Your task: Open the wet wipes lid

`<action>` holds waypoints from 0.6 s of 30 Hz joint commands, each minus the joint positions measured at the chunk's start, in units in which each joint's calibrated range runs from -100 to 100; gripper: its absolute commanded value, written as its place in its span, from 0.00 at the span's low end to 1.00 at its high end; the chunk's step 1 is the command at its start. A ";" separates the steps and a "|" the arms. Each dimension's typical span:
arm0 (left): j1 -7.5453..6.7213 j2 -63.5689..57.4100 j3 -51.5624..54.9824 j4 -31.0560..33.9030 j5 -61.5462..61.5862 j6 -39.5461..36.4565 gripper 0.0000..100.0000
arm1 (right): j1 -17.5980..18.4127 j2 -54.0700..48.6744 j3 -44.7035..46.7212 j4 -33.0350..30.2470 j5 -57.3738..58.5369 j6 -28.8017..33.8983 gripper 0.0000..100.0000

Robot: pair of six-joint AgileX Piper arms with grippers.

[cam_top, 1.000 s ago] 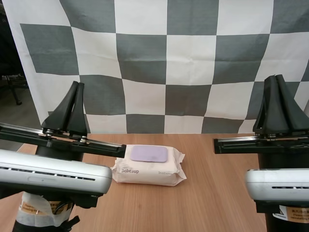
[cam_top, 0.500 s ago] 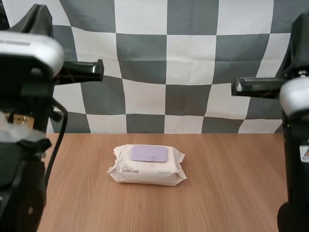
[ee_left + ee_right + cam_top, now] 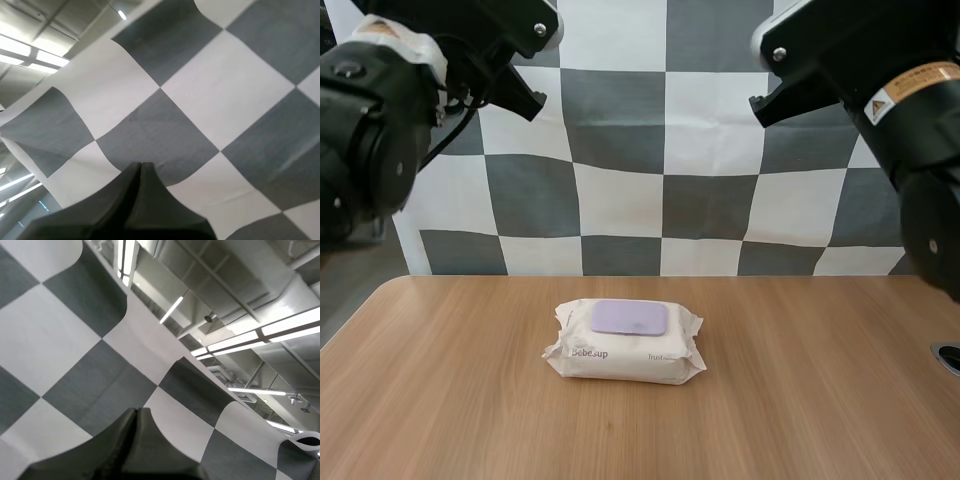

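Nearest to the camera, the left arm (image 3: 380, 110) and the right arm (image 3: 900, 90) are both lifted high, one at each side of the high view, and both are over the table (image 3: 440, 400). Both hang well above the wood and touch nothing on it.

In the left wrist view, the left gripper (image 3: 140, 166) has its two fingers pressed together, so they make one dark wedge, and there is nothing between them. In the right wrist view, the right gripper (image 3: 137, 411) looks the same: the fingers lie closed against each other and hold nothing. Both grippers point upward, away from the table.

Further on, the wooden table lies flat under the arms. The pack (image 3: 620, 352) lies about in the middle of it, a little to the left, with its long side turned to the camera. It is a soft pale pack with the word "Bebesup" printed on its front side. It is well apart from both arms.

On top of the pack, toward its far edge, sits the lid (image 3: 629, 318). It is lilac, with rounded corners, and it lies flat and closed.
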 commanded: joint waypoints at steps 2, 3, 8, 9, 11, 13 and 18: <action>1.97 16.40 -13.03 22.81 69.02 -8.15 0.00 | -0.01 18.90 -14.36 -8.79 78.64 -0.04 0.00; 3.33 15.86 -9.72 26.45 64.76 -9.79 0.00 | -0.12 18.90 -11.72 -10.48 74.64 -0.04 0.00; 15.51 12.29 0.01 27.51 36.96 -14.67 0.00 | -4.17 18.90 -2.27 -12.47 50.00 1.02 0.00; 18.58 12.03 1.04 23.35 31.00 -13.88 0.00 | -4.80 19.03 -1.26 -11.63 47.38 -0.57 0.00; 23.72 12.46 2.79 12.77 22.09 -7.73 0.00 | -5.83 19.68 0.14 -8.28 45.45 -4.31 0.00; 27.66 14.48 4.42 -3.12 16.45 2.40 0.00 | -6.76 21.24 0.27 -0.89 45.45 -6.64 0.00; 31.99 25.54 5.37 -51.06 38.62 42.73 0.00 | -7.02 22.71 0.27 26.56 59.66 -18.47 0.00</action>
